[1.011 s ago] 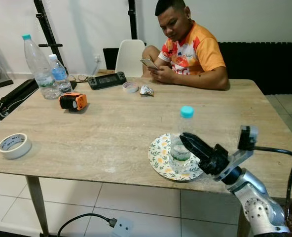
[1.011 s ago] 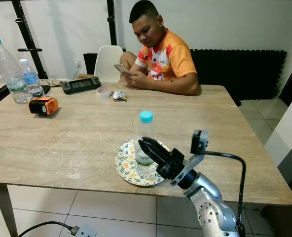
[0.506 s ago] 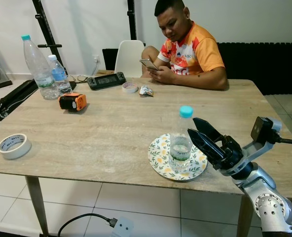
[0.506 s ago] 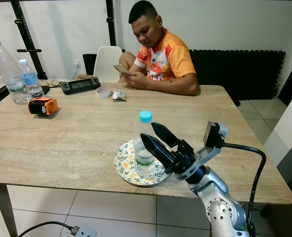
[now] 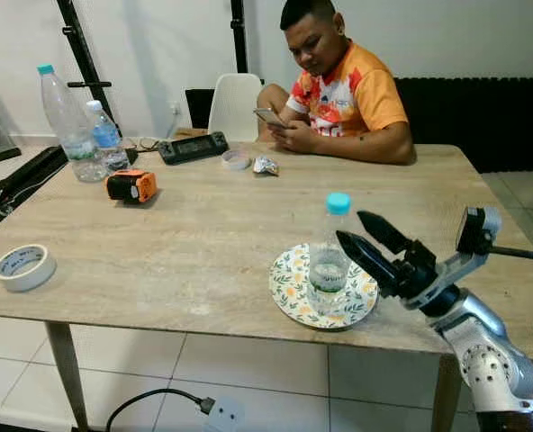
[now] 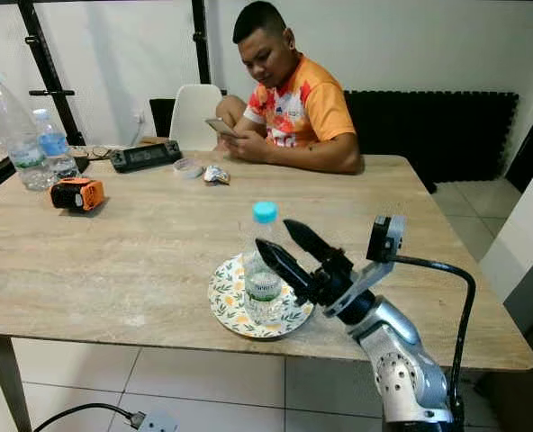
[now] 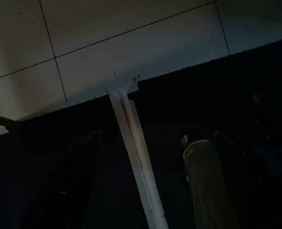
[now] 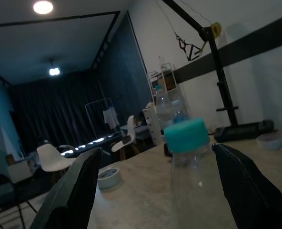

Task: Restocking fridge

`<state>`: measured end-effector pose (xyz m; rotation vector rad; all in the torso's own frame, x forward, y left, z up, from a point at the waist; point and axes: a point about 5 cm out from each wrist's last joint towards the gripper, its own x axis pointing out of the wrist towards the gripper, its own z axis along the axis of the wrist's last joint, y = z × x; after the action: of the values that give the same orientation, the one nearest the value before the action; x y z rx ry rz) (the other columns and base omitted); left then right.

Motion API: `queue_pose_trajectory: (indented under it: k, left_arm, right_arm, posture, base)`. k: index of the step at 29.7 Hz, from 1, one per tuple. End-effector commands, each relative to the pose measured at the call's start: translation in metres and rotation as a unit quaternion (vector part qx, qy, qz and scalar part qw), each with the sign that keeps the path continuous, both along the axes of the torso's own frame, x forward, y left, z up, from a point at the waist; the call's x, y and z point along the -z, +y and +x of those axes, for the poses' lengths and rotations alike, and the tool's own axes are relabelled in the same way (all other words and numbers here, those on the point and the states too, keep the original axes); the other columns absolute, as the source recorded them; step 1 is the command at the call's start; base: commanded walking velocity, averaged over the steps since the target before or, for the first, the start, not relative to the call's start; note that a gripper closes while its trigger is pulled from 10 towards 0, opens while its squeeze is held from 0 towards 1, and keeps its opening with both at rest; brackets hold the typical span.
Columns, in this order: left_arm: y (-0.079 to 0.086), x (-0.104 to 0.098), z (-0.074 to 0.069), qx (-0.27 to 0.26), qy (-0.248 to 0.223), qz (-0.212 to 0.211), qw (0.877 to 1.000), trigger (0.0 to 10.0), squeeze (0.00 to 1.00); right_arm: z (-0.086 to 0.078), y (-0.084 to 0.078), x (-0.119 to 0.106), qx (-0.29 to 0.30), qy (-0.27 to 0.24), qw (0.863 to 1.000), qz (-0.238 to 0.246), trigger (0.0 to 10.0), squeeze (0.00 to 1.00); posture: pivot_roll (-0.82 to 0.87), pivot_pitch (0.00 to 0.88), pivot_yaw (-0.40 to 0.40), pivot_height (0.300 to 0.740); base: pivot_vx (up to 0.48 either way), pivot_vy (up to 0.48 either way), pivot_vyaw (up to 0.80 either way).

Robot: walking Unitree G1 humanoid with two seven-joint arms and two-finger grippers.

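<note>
A clear water bottle [image 5: 329,261] with a teal cap [image 5: 338,202] stands upright on a flowered plate [image 5: 286,274] near the wooden table's front edge. My right gripper [image 5: 350,226] is open just right of the bottle, level with its upper half; its fingers point at the bottle without touching it. In the right wrist view the bottle [image 8: 196,186] rises between the two black fingers [image 8: 79,191], nearer the other one, with the gripper [image 8: 157,148] wide apart around it. My left arm hangs idle over pale floor tiles [image 7: 131,52].
A person [image 5: 343,90] sits at the table's far side holding a phone. At the far left stand two bottles [image 5: 68,121], with an orange device [image 5: 131,184] and a black console [image 5: 193,147] nearby. A tape roll [image 5: 23,266] lies front left. A plug and cable [image 5: 208,409] lie on the floor.
My right gripper has drawn back to the right from the bottle's lower part, opened wider and risen a little. The bottle stays standing on the plate.
</note>
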<state>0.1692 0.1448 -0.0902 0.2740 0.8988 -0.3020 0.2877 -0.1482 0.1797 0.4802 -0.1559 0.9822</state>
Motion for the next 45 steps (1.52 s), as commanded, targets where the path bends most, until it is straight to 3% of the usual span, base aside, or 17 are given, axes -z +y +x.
queue_pose_trajectory:
  k: [1, 10, 11, 12, 13, 24, 31, 36, 40, 45]
  left_arm:
    - [0.001, 0.001, -0.001, 0.009, 0.003, 0.005, 1.000, 10.0, 0.00]
    - [0.001, 0.001, -0.002, 0.010, 0.004, 0.006, 1.000, 10.0, 0.00]
    - [0.001, 0.001, -0.002, 0.010, 0.004, 0.006, 1.000, 10.0, 0.00]
    - [0.001, 0.001, -0.002, 0.010, 0.004, 0.006, 1.000, 10.0, 0.00]
    - [0.001, 0.001, -0.002, 0.010, 0.004, 0.006, 1.000, 10.0, 0.00]
    - [-0.001, 0.001, -0.002, 0.007, 0.004, 0.004, 1.000, 10.0, 0.00]
    - [-0.001, 0.001, -0.002, 0.010, 0.005, 0.003, 1.000, 10.0, 0.00]
    - [-0.001, 0.001, -0.002, 0.011, 0.004, 0.003, 1.000, 10.0, 0.00]
    - [-0.001, 0.001, -0.002, 0.011, 0.004, 0.003, 1.000, 10.0, 0.00]
    - [-0.001, 0.001, -0.001, 0.008, 0.004, 0.002, 1.000, 10.0, 0.00]
  right_arm:
    - [0.000, 0.004, 0.002, -0.005, -0.001, 1.000, -0.019, 10.0, 1.00]
    - [0.007, 0.022, 0.012, -0.009, 0.007, 0.996, -0.091, 10.0, 1.00]
    - [0.009, 0.023, 0.012, -0.008, 0.008, 0.995, -0.096, 10.0, 0.96]
    - [0.011, 0.025, 0.013, -0.007, 0.009, 0.995, -0.100, 10.0, 0.35]
    - [0.016, 0.027, 0.012, -0.001, 0.010, 0.994, -0.113, 10.0, 0.00]
    - [0.035, 0.013, 0.017, 0.076, 0.019, 0.983, -0.165, 10.0, 0.00]
    - [0.039, 0.010, 0.019, 0.082, 0.022, 0.980, -0.179, 10.0, 0.00]
    - [0.042, 0.011, 0.019, 0.076, 0.030, 0.980, -0.183, 10.0, 0.00]
    - [0.042, 0.020, 0.016, 0.010, 0.042, 0.979, -0.200, 10.0, 0.00]
    - [0.042, 0.023, 0.011, -0.018, 0.042, 0.979, -0.201, 10.0, 0.00]
  posture:
    - [-0.02, 0.019, 0.005, 0.734]
    - [-0.02, 0.020, 0.006, 0.734]
    - [-0.02, 0.021, 0.006, 0.734]
    - [-0.02, 0.021, 0.006, 0.734]
    - [-0.02, 0.021, 0.006, 0.734]
    - [-0.02, 0.017, -0.005, 0.734]
    - [-0.02, 0.017, -0.005, 0.734]
    - [-0.02, 0.017, -0.005, 0.734]
    - [-0.02, 0.016, 0.002, 0.734]
    - [-0.02, 0.014, -0.001, 0.734]
  base:
    - [0.000, 0.000, 0.00]
    - [0.000, 0.000, 0.00]
    - [0.000, 0.000, 0.00]
    - [0.000, 0.000, 0.00]
    - [0.000, 0.000, 0.00]
    - [0.000, 0.000, 0.00]
    - [0.000, 0.000, 0.00]
    - [0.000, 0.000, 0.00]
    - [0.000, 0.000, 0.00]
    - [0.000, 0.000, 0.00]
